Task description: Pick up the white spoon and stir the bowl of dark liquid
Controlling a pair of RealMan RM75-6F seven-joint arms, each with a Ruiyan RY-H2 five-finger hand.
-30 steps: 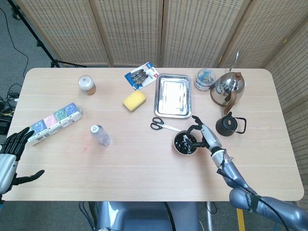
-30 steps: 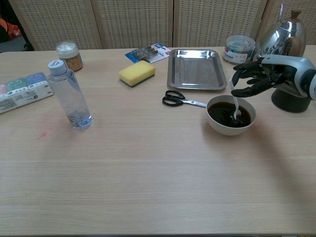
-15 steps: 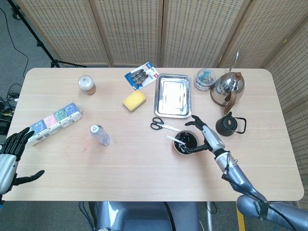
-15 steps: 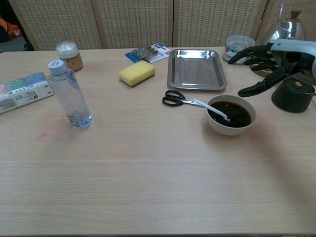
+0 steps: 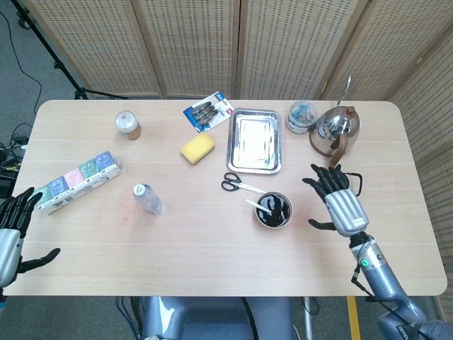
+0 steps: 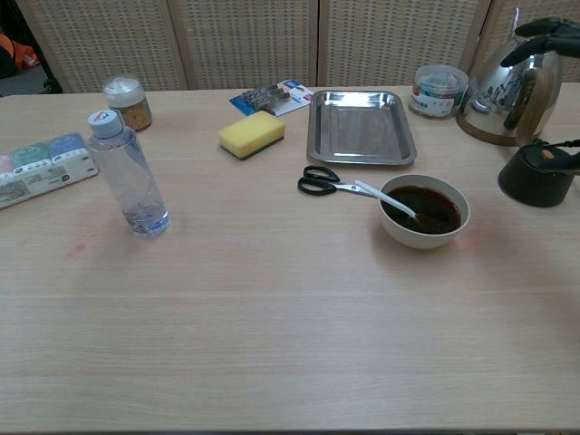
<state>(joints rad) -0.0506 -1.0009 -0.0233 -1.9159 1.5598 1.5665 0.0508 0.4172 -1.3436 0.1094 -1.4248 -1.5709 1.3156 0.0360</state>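
The white bowl holds dark liquid. The white spoon lies tilted in it, handle leaning over the left rim, bowl end in the liquid. My right hand is lifted away to the right of the bowl, fingers spread, holding nothing. In the chest view only its fingertips show at the top right edge. My left hand hangs open at the table's left edge, far from the bowl.
Black-handled scissors lie just left of the bowl. A small black pot and a steel kettle stand to the right. A steel tray, yellow sponge, water bottle, jar and pill box lie further off.
My right hand let go of the spoon, which fell to lean on the bowl's left rim. The hand then rose and drew back to the right, opening wide.
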